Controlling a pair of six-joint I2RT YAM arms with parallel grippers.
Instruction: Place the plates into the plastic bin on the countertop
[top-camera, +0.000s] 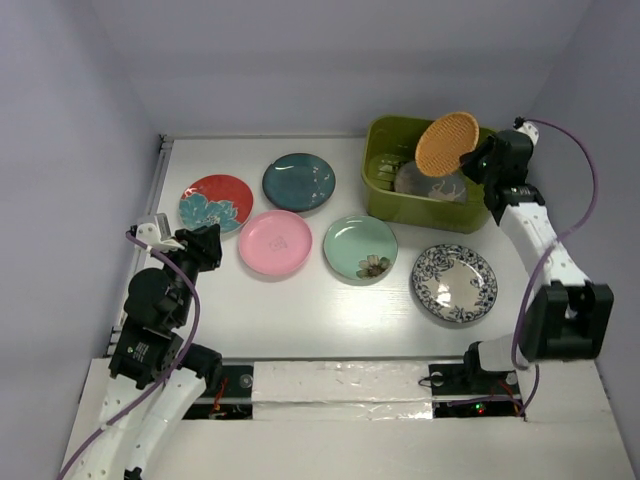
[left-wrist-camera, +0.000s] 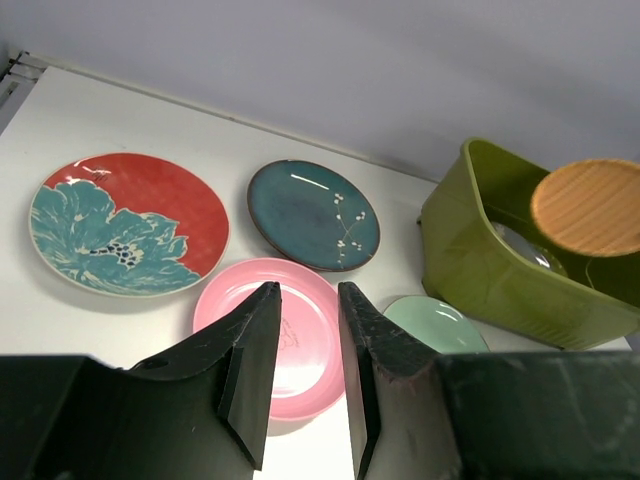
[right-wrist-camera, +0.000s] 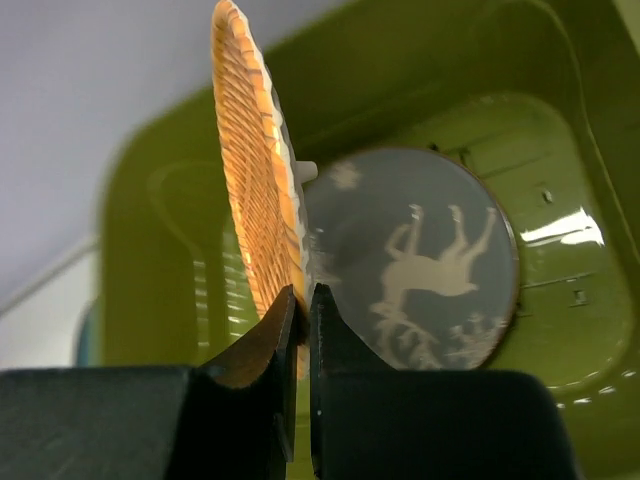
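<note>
My right gripper (top-camera: 472, 160) (right-wrist-camera: 303, 290) is shut on the rim of the orange plate (top-camera: 447, 143) (right-wrist-camera: 255, 200), which it holds on edge above the olive-green plastic bin (top-camera: 385, 205) (right-wrist-camera: 140, 250). A grey plate with a white deer (top-camera: 425, 180) (right-wrist-camera: 410, 260) lies flat in the bin. On the countertop (top-camera: 300, 310) lie the red flower plate (top-camera: 216, 203) (left-wrist-camera: 130, 220), the dark teal plate (top-camera: 298, 182) (left-wrist-camera: 312, 213), the pink plate (top-camera: 275, 242) (left-wrist-camera: 215, 305), the mint plate (top-camera: 360, 247) (left-wrist-camera: 440, 325) and the white-and-blue plate (top-camera: 455, 283). My left gripper (top-camera: 210, 245) (left-wrist-camera: 308, 290) hovers open and empty just left of the pink plate.
Pale lavender walls close in the back and both sides. The bin (left-wrist-camera: 480, 270) stands at the back right, with the white-and-blue plate in front of it. A metal strip runs along the countertop's left edge.
</note>
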